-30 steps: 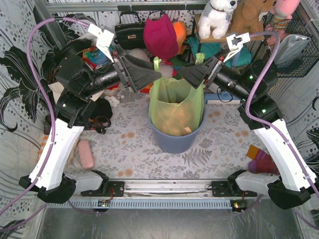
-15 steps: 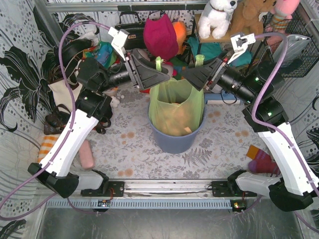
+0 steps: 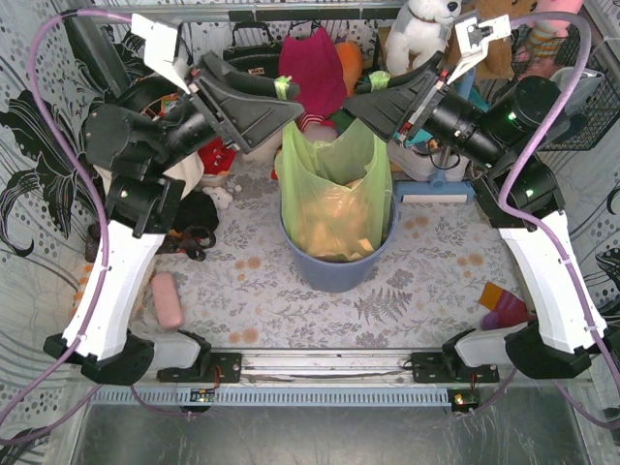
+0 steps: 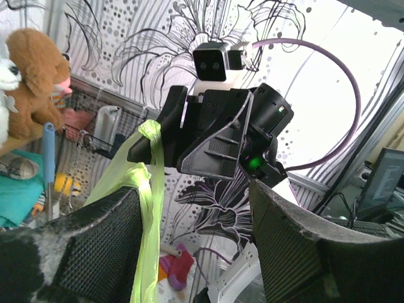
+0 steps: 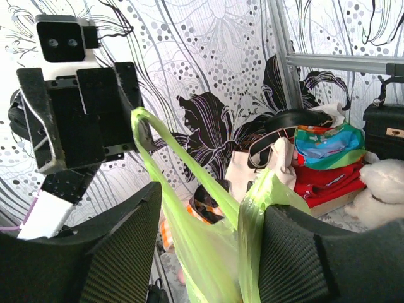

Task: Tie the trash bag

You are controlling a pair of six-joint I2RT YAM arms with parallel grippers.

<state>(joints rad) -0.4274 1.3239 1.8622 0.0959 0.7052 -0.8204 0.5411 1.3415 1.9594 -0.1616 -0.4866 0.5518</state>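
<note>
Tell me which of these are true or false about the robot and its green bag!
1. The trash bag sits inside a blue-grey bin. True.
2. The bag's top is knotted shut. False: it hangs open, held up between the left gripper and the right gripper.
3. Both sets of jaws are squeezed shut. False: both stand wide apart.
4. A white plush toy sits behind the bag. True.

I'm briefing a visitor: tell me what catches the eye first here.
The green bag stands stretched tall out of the blue bin in the middle. Its two handles are hooked over fingers of the left gripper and right gripper, both held high with jaws open. Plush toys sit at the back.
</note>
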